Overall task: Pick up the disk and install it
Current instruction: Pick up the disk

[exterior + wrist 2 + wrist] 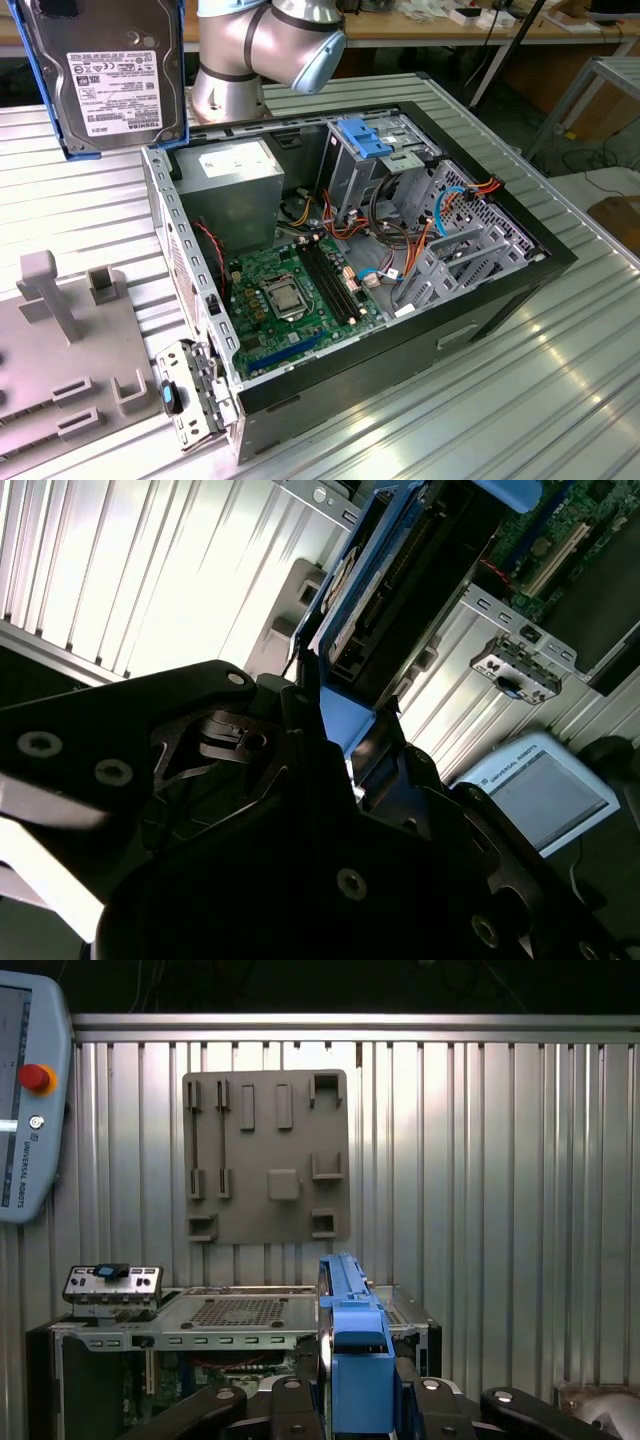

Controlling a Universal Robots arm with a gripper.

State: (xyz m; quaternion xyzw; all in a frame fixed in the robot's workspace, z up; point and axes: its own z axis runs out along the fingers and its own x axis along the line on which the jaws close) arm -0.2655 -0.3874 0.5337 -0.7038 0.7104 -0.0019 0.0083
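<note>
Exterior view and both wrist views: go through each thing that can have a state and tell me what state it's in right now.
Disk, held upright in the air, outside the case, label facing the exterior camera.
Gripper, shut on the disk's edge.
Computer case, lying on its side, side panel off, inside exposed.
Processor, uncovered, no cooler on it.
</note>
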